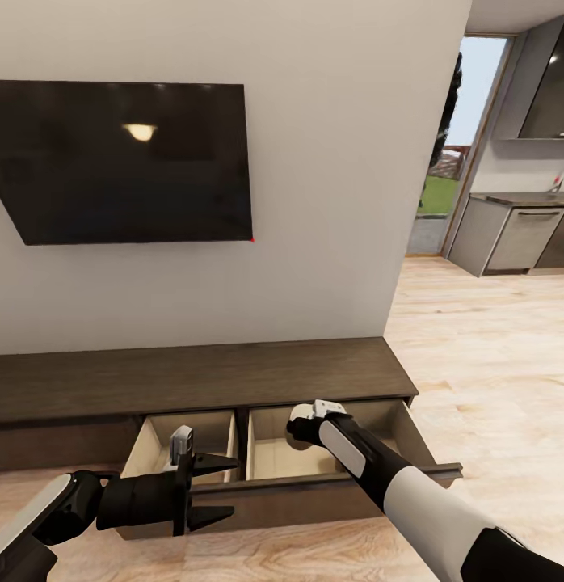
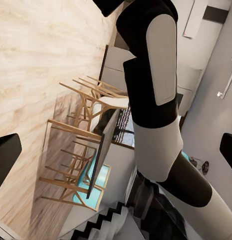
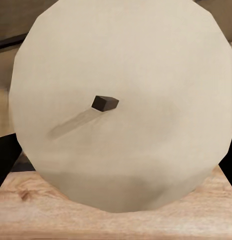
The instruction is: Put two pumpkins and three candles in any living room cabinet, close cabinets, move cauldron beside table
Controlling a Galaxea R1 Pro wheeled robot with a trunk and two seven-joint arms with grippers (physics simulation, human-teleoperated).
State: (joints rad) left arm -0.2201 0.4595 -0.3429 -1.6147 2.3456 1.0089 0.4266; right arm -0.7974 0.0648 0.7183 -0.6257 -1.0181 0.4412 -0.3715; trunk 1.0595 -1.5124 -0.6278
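Now the right gripper (image 1: 302,427) hangs over the dark-brown cabinet's (image 1: 201,376) open beige drawer, fingers clamped on a stubby pale candle (image 3: 120,105), ready for dropping; left gripper (image 1: 221,487) waits alongside, spread wide, empty.

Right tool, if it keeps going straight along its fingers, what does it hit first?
Probably the pale drawer floor. The right tool points down into the open right-hand drawer of the cabinet with a candle between its fingers, so the candle would likely touch first. Depth is unclear.
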